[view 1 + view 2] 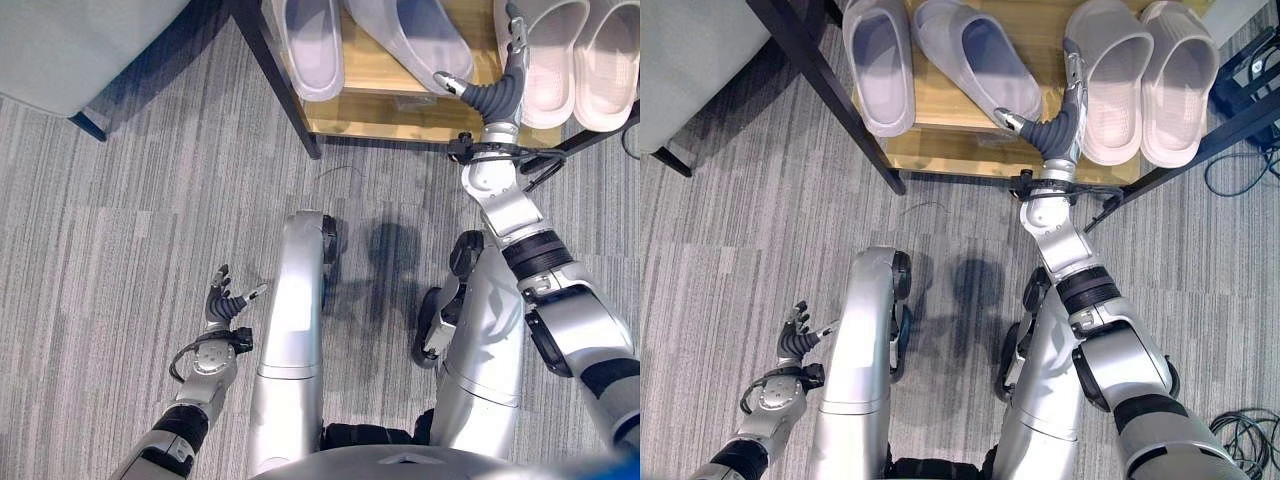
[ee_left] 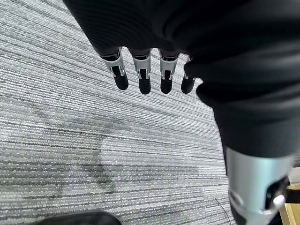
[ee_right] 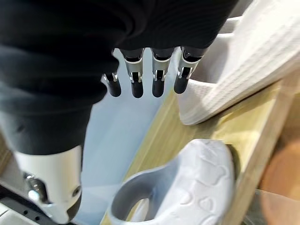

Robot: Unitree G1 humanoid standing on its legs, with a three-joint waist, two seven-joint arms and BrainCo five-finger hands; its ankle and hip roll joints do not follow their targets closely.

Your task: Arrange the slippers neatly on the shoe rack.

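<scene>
The left hand (image 1: 222, 303) hangs low over striped grey carpet (image 1: 130, 230), fingers relaxed and holding nothing. Far ahead of it stands the wooden shoe rack (image 1: 940, 140) with dark metal legs. Two smooth lilac-grey slippers (image 1: 878, 60) lie left of the right hand (image 1: 1060, 120), the nearer one (image 1: 975, 55) skewed, heel by its thumb. That hand reaches over the shelf, fingers straight, gripping nothing. Immediately right sit two ribbed pale pink slippers (image 1: 1145, 75), side by side
</scene>
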